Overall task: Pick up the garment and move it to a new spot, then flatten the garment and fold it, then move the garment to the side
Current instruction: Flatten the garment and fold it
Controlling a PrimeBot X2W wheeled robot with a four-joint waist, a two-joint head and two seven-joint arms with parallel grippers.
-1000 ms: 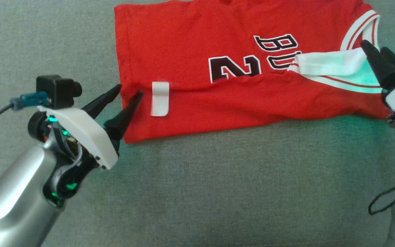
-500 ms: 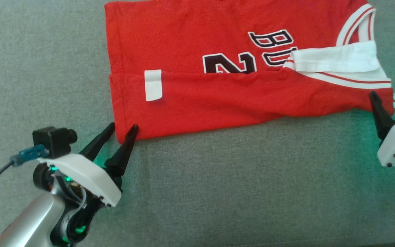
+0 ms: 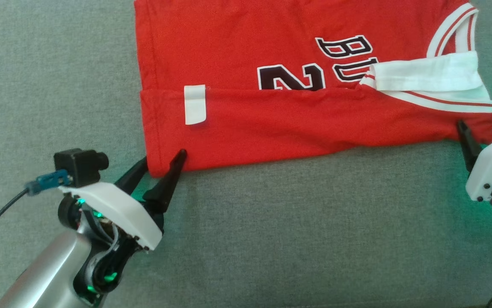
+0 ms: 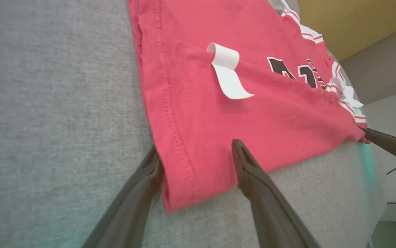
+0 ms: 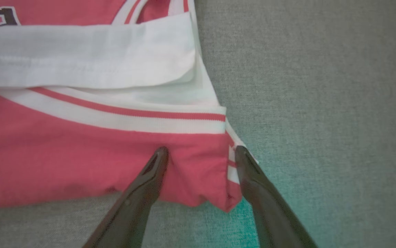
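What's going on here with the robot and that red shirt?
A two-armed robot is folding a red jersey laid out on a grey fabric surface. The near edge is already folded over once. The left gripper sits open around the jersey's near left corner, and the right gripper sits open around the near right corner. Neither has closed on the cloth yet.

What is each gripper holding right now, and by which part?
Nothing is held. The left gripper is open, straddling the near left corner of the jersey; the right gripper is open, straddling its near right corner. Neither is closed on the cloth.
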